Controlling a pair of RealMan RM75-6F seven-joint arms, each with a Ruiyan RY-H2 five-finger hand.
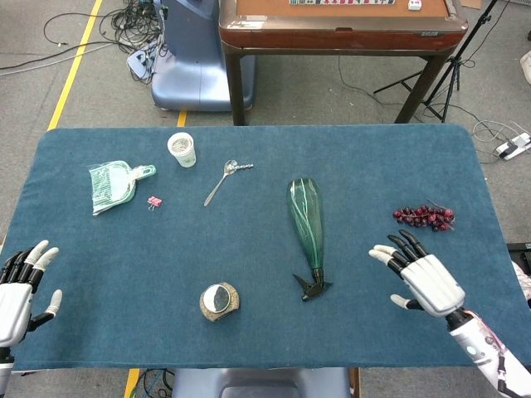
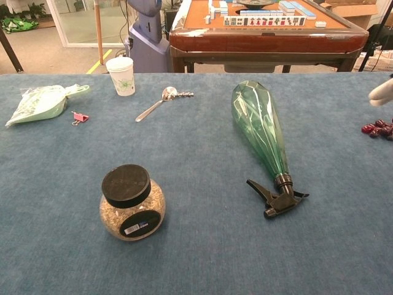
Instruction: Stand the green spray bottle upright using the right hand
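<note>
The green spray bottle (image 1: 305, 217) lies on its side in the middle of the blue table (image 1: 249, 315), its black trigger head (image 1: 312, 287) toward the near edge. In the chest view the bottle (image 2: 258, 126) points its black head (image 2: 278, 198) at me. My right hand (image 1: 421, 277) hovers with fingers spread and empty, to the right of the bottle and apart from it. Only a fingertip (image 2: 381, 92) of it shows at the right edge of the chest view. My left hand (image 1: 18, 286) is open at the near left corner.
A bunch of dark grapes (image 1: 425, 216) lies just beyond my right hand. A round jar with a black lid (image 1: 219, 301) stands left of the bottle's head. A spoon (image 1: 222, 180), paper cup (image 1: 182, 149), pink clip (image 1: 154, 201) and green dustpan (image 1: 112, 185) lie at the far left.
</note>
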